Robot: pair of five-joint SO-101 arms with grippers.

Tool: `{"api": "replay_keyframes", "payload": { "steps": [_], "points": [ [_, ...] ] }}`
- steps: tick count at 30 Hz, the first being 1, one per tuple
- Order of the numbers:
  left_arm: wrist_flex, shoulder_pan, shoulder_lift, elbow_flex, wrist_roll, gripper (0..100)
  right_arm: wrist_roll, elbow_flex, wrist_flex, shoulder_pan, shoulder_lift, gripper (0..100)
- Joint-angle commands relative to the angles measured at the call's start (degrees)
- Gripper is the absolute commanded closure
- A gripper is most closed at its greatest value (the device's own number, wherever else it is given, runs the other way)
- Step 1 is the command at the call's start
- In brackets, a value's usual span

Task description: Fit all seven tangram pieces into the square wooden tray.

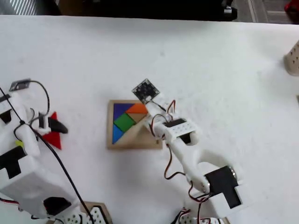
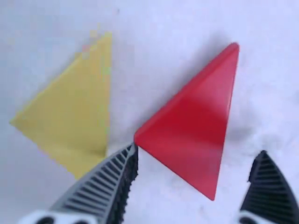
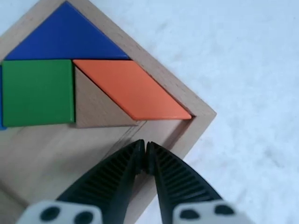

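The square wooden tray (image 1: 140, 142) lies mid-table. Inside it are a large blue triangle (image 3: 65, 37), a green square (image 3: 37, 93), an orange parallelogram (image 3: 133, 88) and a tan triangle (image 3: 96, 107) tucked between them; a small blue piece (image 1: 117, 134) sits at the tray's left side. My right gripper (image 3: 145, 148) is shut with nothing in it, low over the bare tray floor near the rim. At the table's left, a red triangle (image 2: 191, 135) and a yellow triangle (image 2: 74, 121) lie side by side. My left gripper (image 2: 197, 153) is open, straddling the red triangle's lower part.
The right arm (image 1: 187, 154) stretches from the front edge over the tray's right side. The left arm's body (image 1: 23, 172) fills the front-left corner. A beige container with holes stands at the far right edge, and a wooden board (image 1: 96, 212) lies at the front.
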Motion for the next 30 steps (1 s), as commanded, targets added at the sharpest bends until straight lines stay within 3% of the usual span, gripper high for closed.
{"api": "replay_keyframes", "payload": {
  "steps": [1, 11, 21, 25, 30],
  "points": [
    [0.4, -0.7, -0.5, -4.7, -8.8, 63, 1.2, -1.4, 0.3, 0.1, -0.3, 98.1],
    [-0.3, -0.9, -0.3, -5.5, -10.1, 63, 1.2, -1.4, 0.3, 0.1, -0.3, 98.1],
    [-16.1, 2.4, 0.0, 7.5, -10.1, 63, 1.2, -1.4, 0.3, 0.1, -0.3, 98.1],
    [-16.9, 3.5, -0.5, 8.7, -10.1, 63, 1.2, -1.4, 0.3, 0.1, -0.3, 98.1],
    [-15.8, 3.6, -0.6, 8.4, -10.5, 77, 1.2, -1.4, 0.3, 0.1, -0.3, 98.1]
  ]
}}
